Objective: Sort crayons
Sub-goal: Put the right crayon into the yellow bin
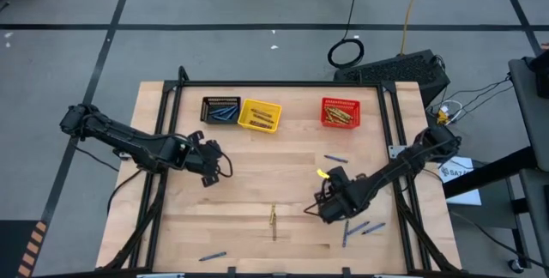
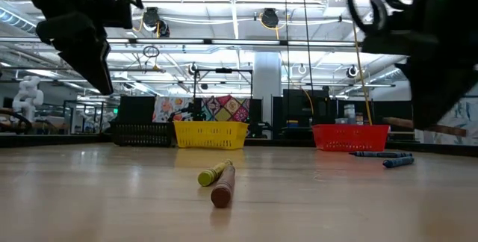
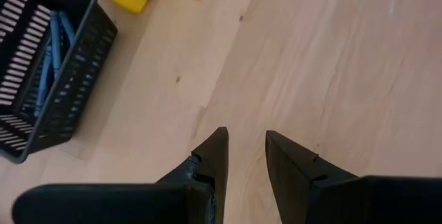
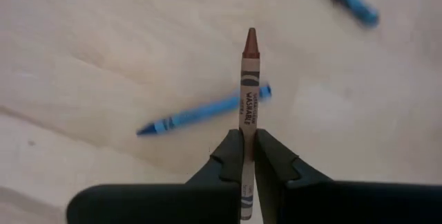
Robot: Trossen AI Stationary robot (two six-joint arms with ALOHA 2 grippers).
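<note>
Crayons are scattered plus binned: my right gripper (image 4: 248, 156) has its fingers clamped on a brown crayon (image 4: 248, 86), tip sticking out past the jaws, held above the table over two loose blue crayons (image 4: 204, 115). In the high view that gripper (image 1: 328, 212) sits at the front right of the table (image 1: 283, 171), w/ a few blue crayons (image 1: 358, 228) just beside it on the wood and another blue one (image 1: 335, 159) further back toward the red basket (image 1: 341, 112).

Left gripper (image 3: 243, 156) hangs over bare wood at mid-left, jaws partly apart, nothing btwn them. High view puts it (image 1: 208, 165) in front of the black basket (image 1: 220, 110), which has blue crayons inside. Yellow basket (image 1: 260, 115) touches the black one and holds brown sticks; red basket, well apart to the right, holds olive-yellow ones.

Front centre: an olive-yellow crayon (image 2: 213, 173) and a brown one (image 2: 223, 190) lie touching. One more blue crayon (image 1: 213, 255) near the front-left edge.
</note>
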